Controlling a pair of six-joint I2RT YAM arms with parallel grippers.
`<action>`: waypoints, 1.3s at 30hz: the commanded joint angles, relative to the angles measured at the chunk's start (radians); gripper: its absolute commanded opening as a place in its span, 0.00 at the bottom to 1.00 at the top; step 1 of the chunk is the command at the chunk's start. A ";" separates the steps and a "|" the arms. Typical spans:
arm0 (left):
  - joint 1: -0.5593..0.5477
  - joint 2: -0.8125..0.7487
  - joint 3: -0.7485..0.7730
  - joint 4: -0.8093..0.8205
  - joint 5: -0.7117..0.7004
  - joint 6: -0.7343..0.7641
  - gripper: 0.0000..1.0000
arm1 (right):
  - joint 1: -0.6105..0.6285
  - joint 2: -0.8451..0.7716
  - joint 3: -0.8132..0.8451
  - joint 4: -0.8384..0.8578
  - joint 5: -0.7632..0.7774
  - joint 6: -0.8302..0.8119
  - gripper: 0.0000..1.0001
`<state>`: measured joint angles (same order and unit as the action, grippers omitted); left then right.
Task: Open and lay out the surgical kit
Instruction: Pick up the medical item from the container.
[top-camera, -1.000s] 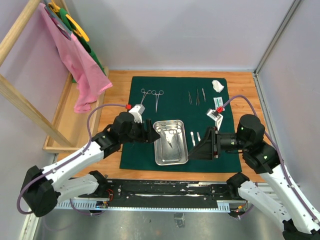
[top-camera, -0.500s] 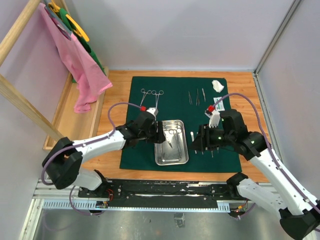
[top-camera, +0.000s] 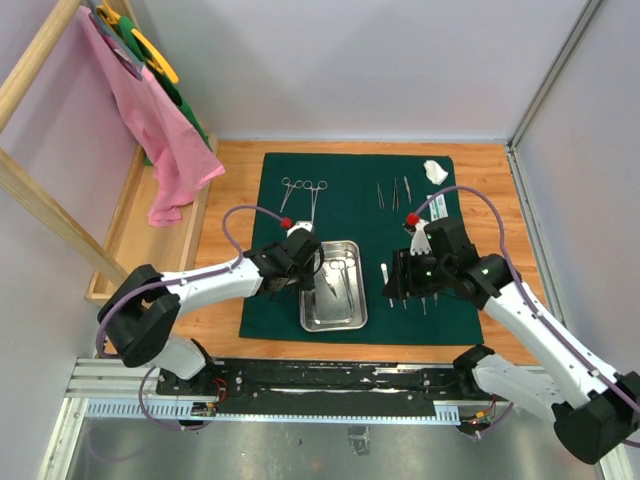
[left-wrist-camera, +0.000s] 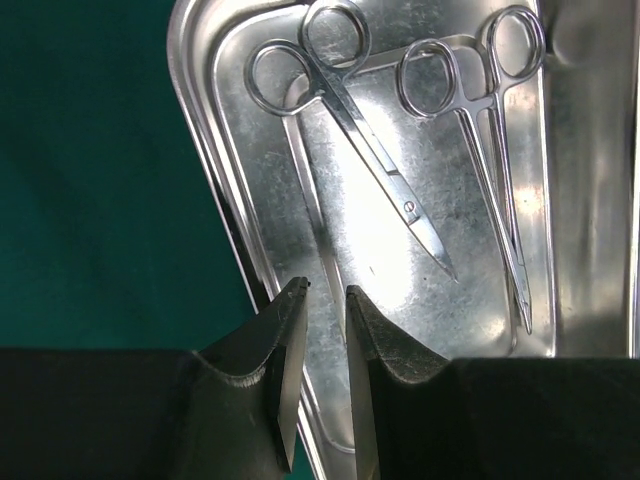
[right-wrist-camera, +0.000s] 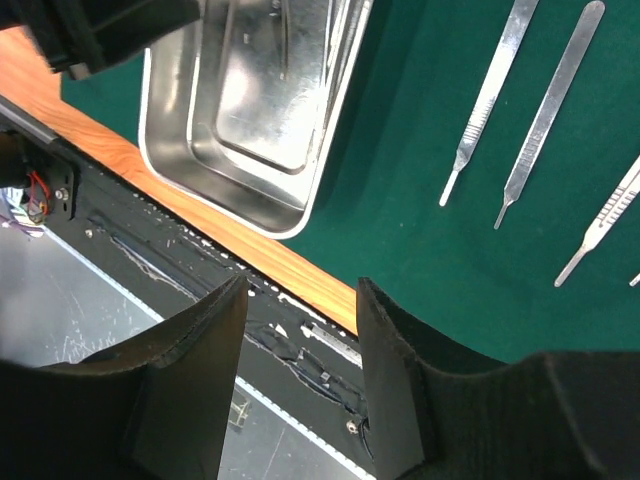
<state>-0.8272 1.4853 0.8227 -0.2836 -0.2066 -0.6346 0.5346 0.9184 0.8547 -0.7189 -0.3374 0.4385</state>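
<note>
A pink cloth (top-camera: 150, 120) hangs from a wooden rack (top-camera: 60, 225) left of the wooden table (top-camera: 490, 170).

Left pincer (left-wrist-camera: 326, 290) hides the near stretch of the tray (left-wrist-camera: 215, 140) rim, and the picture's edges crop its top and right side. In the right wrist view, several handles (right-wrist-camera: 495, 80) run off the top and right. From above, the tools (top-camera: 335, 275) inside are too small to tell apart.

Robotics lab cell: grey partition walls (top-camera: 380, 70), bolted mounting rail (top-camera: 330, 377).
</note>
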 joint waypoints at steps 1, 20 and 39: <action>0.000 -0.047 -0.008 -0.079 -0.086 -0.001 0.27 | -0.004 0.066 -0.031 0.063 -0.014 -0.015 0.49; 0.074 -0.262 0.045 -0.028 0.024 0.045 0.45 | 0.260 0.477 0.201 0.221 0.137 0.054 0.42; 0.154 -0.842 0.077 -0.283 -0.220 0.005 0.46 | 0.487 0.988 0.569 0.048 0.477 -0.025 0.39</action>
<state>-0.6769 0.6842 0.8795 -0.4919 -0.3695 -0.6189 0.9882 1.8355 1.3243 -0.5720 0.0048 0.4553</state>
